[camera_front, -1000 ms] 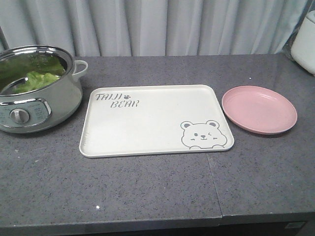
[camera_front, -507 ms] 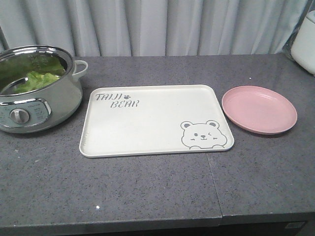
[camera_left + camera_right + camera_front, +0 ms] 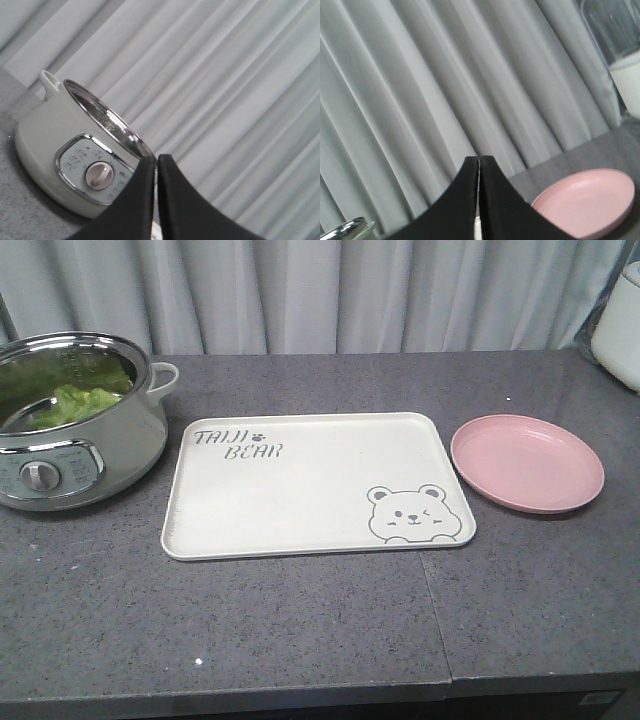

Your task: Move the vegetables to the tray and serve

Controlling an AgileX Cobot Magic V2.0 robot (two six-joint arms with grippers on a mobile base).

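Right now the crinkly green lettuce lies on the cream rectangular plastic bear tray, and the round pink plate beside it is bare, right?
Not quite. The front-facing view shows the crinkly green lettuce inside the pale-green electric cooking pot, not on the cream rectangular plastic tray. The round pink plate beside the tray is indeed bare.

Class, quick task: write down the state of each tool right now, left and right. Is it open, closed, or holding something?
Left tool: closed, holding nothing.
Right tool: closed, holding nothing.
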